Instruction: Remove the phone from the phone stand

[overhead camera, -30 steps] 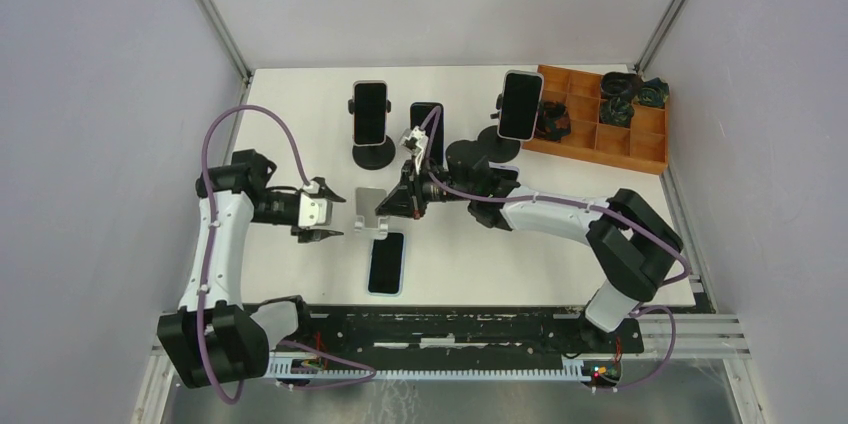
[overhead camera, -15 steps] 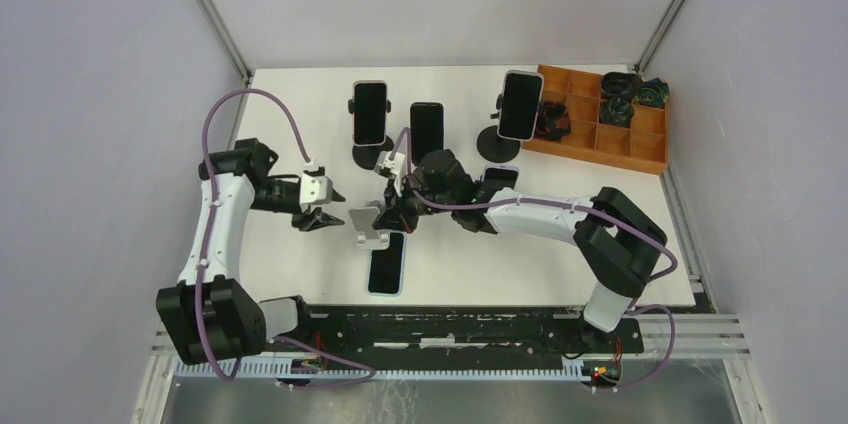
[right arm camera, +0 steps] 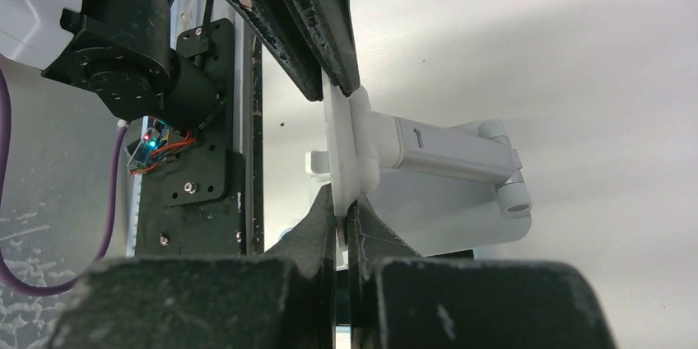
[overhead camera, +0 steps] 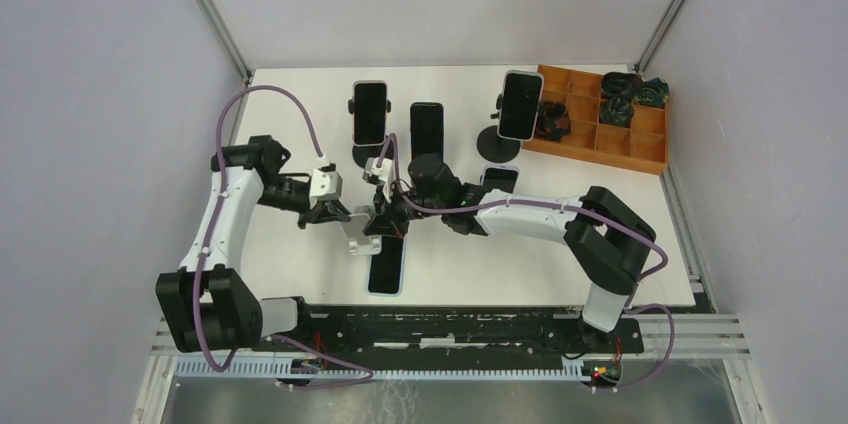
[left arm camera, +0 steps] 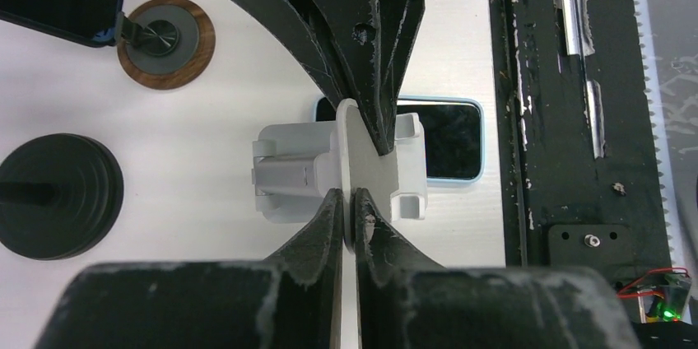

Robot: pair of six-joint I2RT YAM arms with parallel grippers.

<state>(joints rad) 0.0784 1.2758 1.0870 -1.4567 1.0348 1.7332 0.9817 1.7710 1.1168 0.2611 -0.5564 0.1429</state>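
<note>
Pale grey plastic phone stand (overhead camera: pixel 360 232) near the middle of the white table (overhead camera: pixel 290 124), pinched from both sides at once. The left jaws are clamped tight on one edge of its thin flat backplate, reaching in from the left. The right jaws are clamped tight on the opposite edge, reaching in from the right, so the dark fingertips nearly meet across the plate. The stand carries nothing. The phone (overhead camera: pixel 386 266), black screen up in a light blue case, lies flat on the table just nearer the arm bases, its far end hidden under the stand. A second ago only the right jaws held the stand, which sat further back and to the right, clear of the phone, while the left jaws stood open and apart from it. Half a second ago the left jaws had drawn closer but were still open. The phone has not moved, nor have the upright phone (overhead camera: pixel 369 112) on its black stand at the back and the wooden tray (overhead camera: pixel 600 134) at the far right
</note>
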